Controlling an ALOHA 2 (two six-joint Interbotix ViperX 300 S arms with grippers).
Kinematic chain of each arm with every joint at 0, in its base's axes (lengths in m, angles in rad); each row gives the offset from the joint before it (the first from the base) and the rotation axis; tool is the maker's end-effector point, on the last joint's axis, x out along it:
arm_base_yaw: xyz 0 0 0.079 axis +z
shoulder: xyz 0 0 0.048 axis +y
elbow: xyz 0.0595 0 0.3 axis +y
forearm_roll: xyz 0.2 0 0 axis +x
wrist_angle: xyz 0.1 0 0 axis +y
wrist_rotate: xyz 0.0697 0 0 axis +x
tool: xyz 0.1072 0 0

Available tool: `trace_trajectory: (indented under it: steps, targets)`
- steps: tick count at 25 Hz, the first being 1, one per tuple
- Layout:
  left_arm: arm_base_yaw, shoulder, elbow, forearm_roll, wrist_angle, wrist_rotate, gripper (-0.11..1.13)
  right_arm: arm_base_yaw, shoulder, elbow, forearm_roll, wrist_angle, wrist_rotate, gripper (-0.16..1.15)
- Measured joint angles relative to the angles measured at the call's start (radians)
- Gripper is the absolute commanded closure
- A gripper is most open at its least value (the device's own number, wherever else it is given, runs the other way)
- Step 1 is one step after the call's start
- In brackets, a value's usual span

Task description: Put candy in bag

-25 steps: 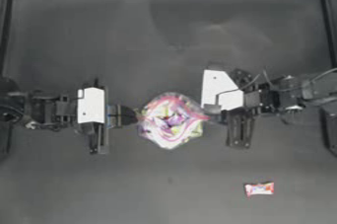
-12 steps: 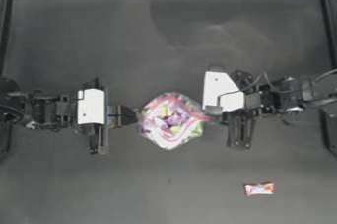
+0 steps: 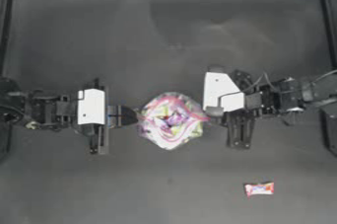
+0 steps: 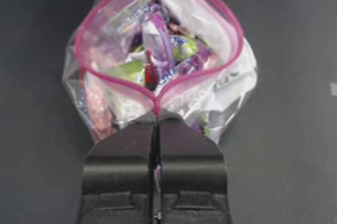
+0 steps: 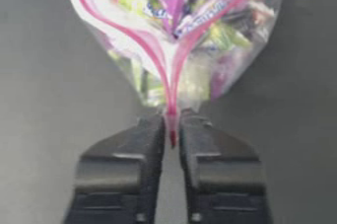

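Bag pinched at its left end at mid-table, mouth spread wide and facing up.

Left gripper clamped on the pink seal's left end, right gripper slightly open around its right end. Candy flat on table, near front right, well apart, long axis left-right.

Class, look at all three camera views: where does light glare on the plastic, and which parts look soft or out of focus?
Top view: the bag is a washed-out bright blob, the candy too soft to read. Left wrist view: pale sheen on the plastic, left hand shut on the seal, fairly crisp. Right wrist view: right hand slightly open around the seal; sweets at the far edge blur.
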Motion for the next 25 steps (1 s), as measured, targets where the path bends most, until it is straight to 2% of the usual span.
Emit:
trace_trajectory:
  steps: [1, 2, 6, 13, 18, 25]
  targets:
    - [0.0, 0.0, -0.002, 0.0, 0.002, 0.0, 0.98, 0.0, 0.0, 0.0, 0.0, -0.003, 0.0, -0.05]
    - [0.0, 0.0, 0.0, 0.0, 0.002, 0.0, 0.98, 0.0, 0.0, 0.0, 0.0, -0.005, 0.0, -0.09]
    - [0.0, 0.0, -0.002, 0.0, 0.002, 0.0, 0.98, -0.005, 0.0, 0.0, 0.002, -0.006, 0.0, -0.01]
    - [0.0, 0.0, 0.0, 0.0, 0.002, 0.0, 0.98, -0.006, -0.021, 0.0, 0.005, 0.005, -0.002, -0.01]
    - [0.0, 0.0, 0.0, 0.0, 0.002, 0.0, 0.98, -0.006, -0.1, 0.0, 0.006, 0.023, -0.002, -0.01]
    - [0.0, 0.0, 0.0, 0.002, 0.002, 0.002, 0.98, -0.006, -0.265, 0.0, 0.014, 0.127, -0.002, -0.01]
